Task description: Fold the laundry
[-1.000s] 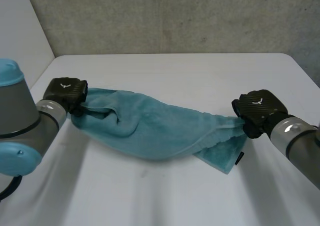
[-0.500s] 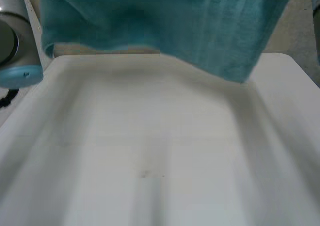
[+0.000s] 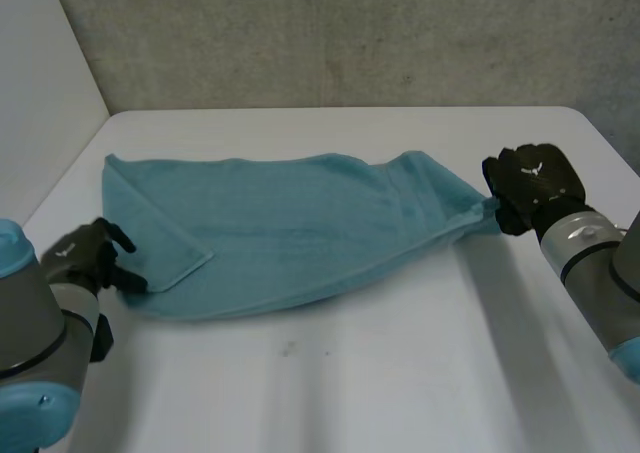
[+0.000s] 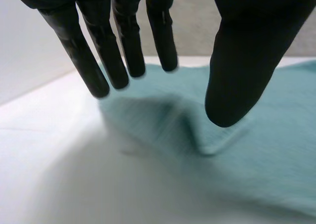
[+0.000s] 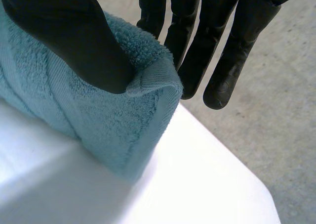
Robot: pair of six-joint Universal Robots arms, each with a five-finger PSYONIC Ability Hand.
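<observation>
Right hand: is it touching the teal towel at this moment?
Touching. The right wrist view shows the right hand pinching a corner of the towel, with the thumb pressed on the cloth against the fingers behind it.

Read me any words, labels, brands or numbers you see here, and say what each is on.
No readable words or numbers.
On the right hand: small white emblem, no letters.
On the left hand: a white mark, too small to make out.
On the towel: no writing.

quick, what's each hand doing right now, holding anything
left hand: open, fingers straight above the teal towel, holding nothing.
right hand: shut on a corner of the teal towel, pinched between thumb and fingers.
</observation>
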